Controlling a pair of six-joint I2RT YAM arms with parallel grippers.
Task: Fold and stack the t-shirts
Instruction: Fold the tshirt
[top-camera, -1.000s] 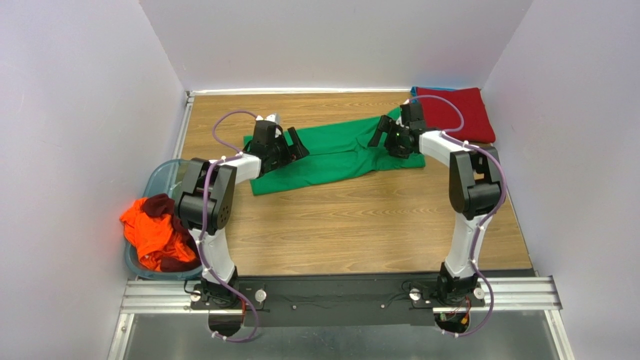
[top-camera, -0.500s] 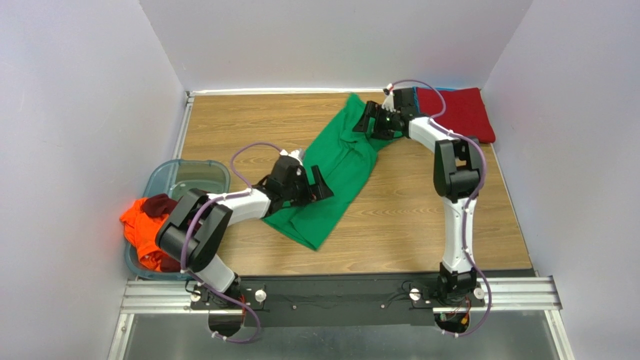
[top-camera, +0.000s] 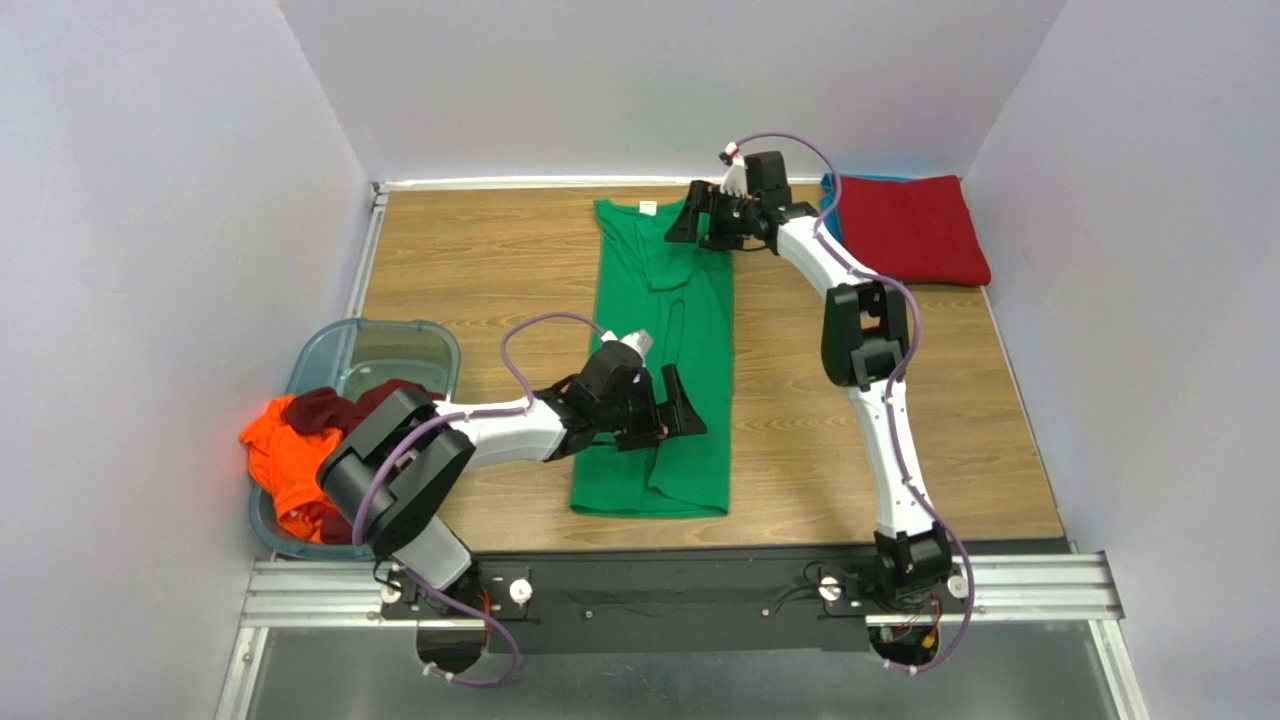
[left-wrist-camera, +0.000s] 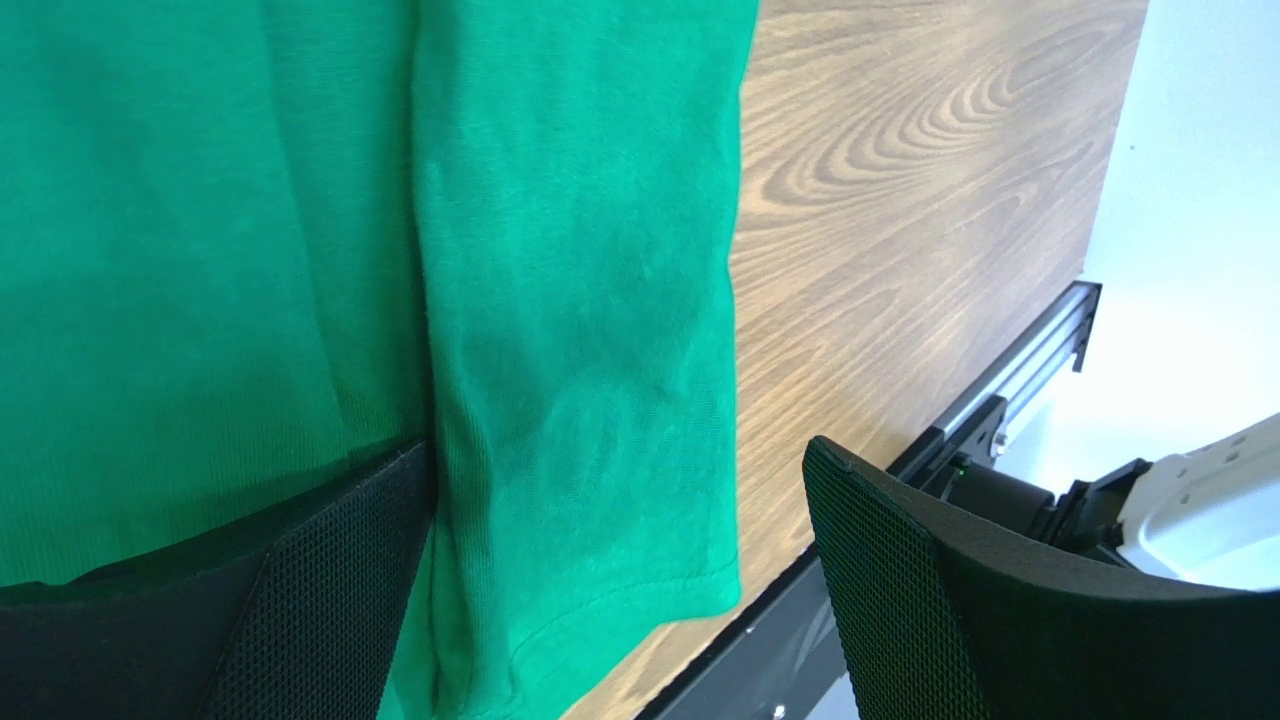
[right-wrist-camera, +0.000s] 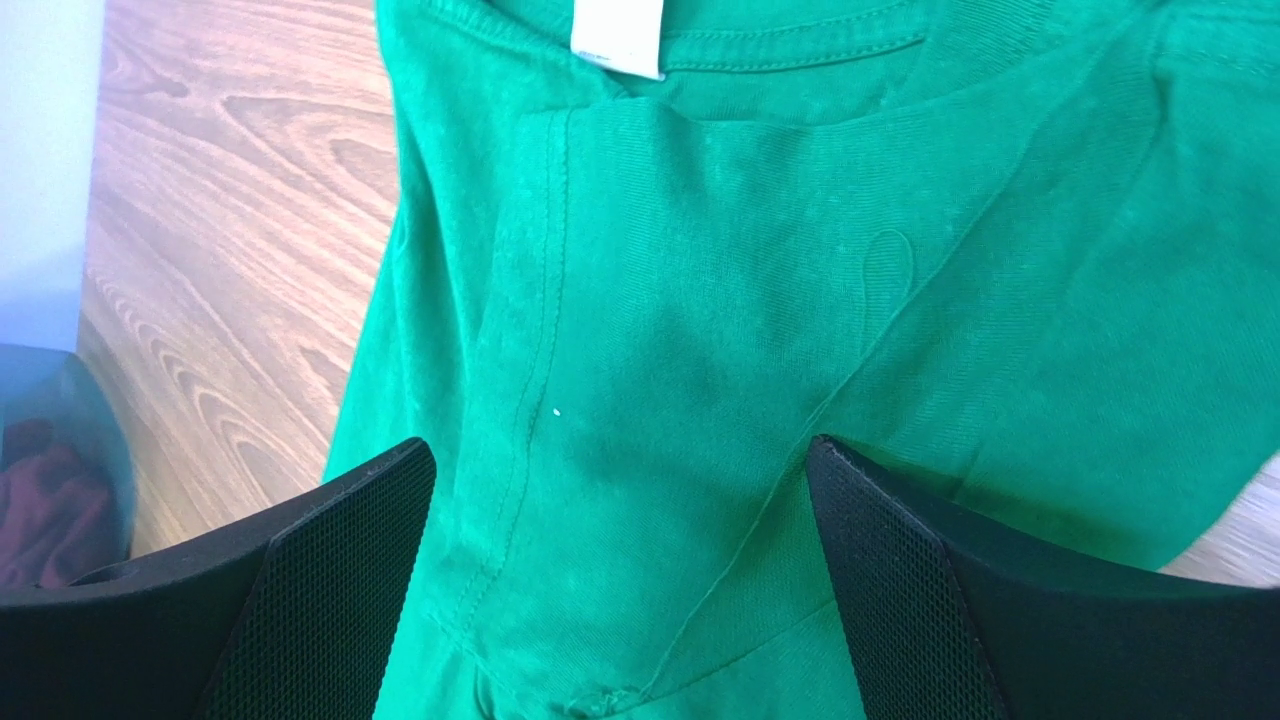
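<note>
From the top view, the bright green cotton V-neck t-shirt lies as a long doubled strip down the middle of the wooden worktop. Its white neck tag is at the far end and its hem is near the front rail. The left jaws sit over the strip's near part and the right jaws over its collar end. A folded red t-shirt rests in the far right corner. An orange t-shirt and a dark maroon t-shirt spill from the translucent bluish plastic tub.

In the left wrist view, the jaws gape wide and hold nothing, with the folded flap's edge running between the black mesh fingers.

In the right wrist view, the jaws are equally wide and empty above the collar and a creased shoulder.

A finger lifting away could snag the loose flap and undo the fold. The shoulder creases may also get pressed into the next fold.

1.0 s ago the shirt lay crosswise, and 0.5 s ago it lay diagonally. It has now been swung lengthwise.
</note>
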